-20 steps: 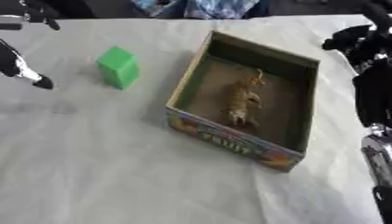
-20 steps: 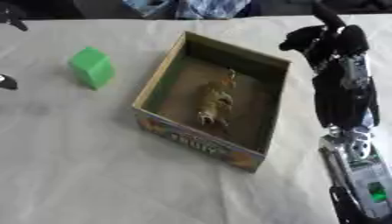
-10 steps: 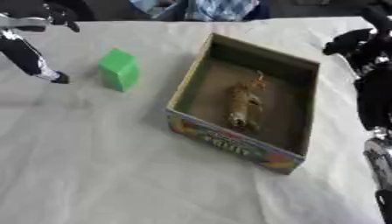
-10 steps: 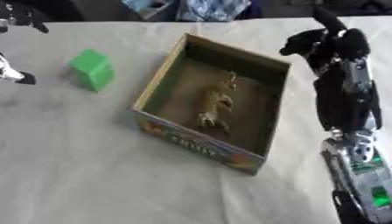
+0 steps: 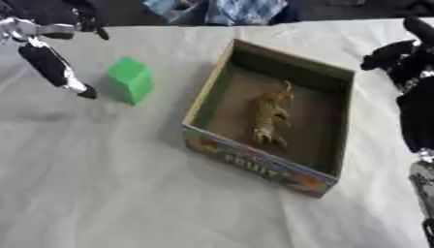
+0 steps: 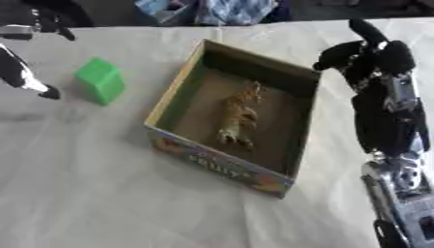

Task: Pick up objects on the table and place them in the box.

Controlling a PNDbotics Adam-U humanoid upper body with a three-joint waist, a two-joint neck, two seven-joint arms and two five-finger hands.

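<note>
A green block stands on the white table left of the cardboard box. Inside the box lies a tan toy animal. My left hand hovers at the upper left, just left of the green block, with fingers stretched out and nothing in them. My right hand hangs above the table by the box's far right corner, fingers loosely curled, holding nothing.
The box has a printed colourful front wall. Folded cloth lies beyond the table's far edge. White tablecloth spreads in front of the box.
My left hand has come in from the left edge toward the green block. My right hand has stayed near the box's far right corner.
</note>
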